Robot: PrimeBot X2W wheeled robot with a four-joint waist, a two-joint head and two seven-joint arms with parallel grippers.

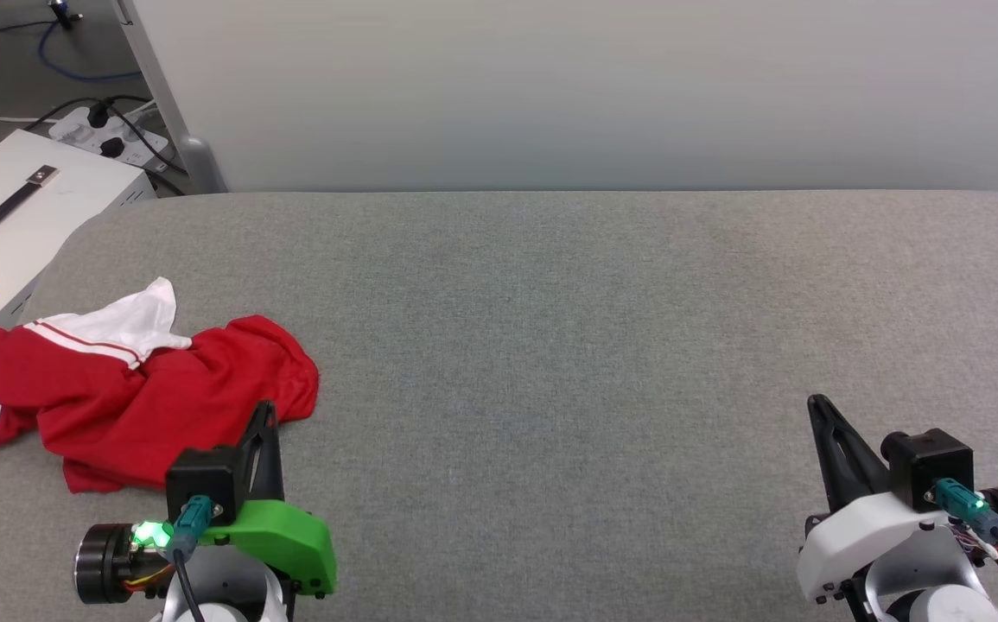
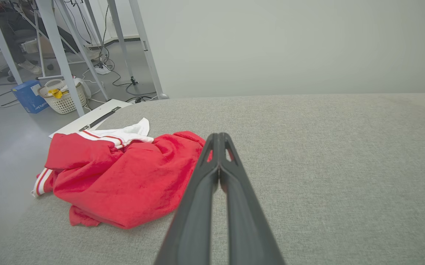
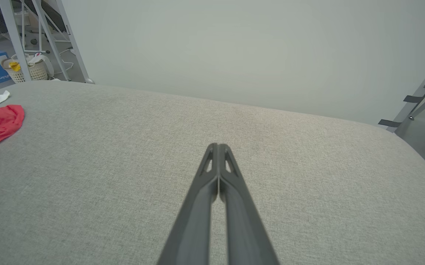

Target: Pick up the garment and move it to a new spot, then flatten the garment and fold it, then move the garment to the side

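Open grey surface (image 1: 594,345) right of the crumpled garment (image 1: 144,406) at its left edge.

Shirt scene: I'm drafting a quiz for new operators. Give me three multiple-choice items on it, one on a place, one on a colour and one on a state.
1. Where on the grey surface does the shirt lie?
A) left end
B) middle
C) right end

2. What colour is the sleeve lying on top?
A) blue
B) white
C) black

3. How is the left gripper?
A) shut, empty
B) open
C) shut on the shirt

Key:
1 A, the shirt lies crumpled by the surface's left edge.
2 B, the sleeve is white against the red body.
3 A, its fingers meet with no cloth between them.
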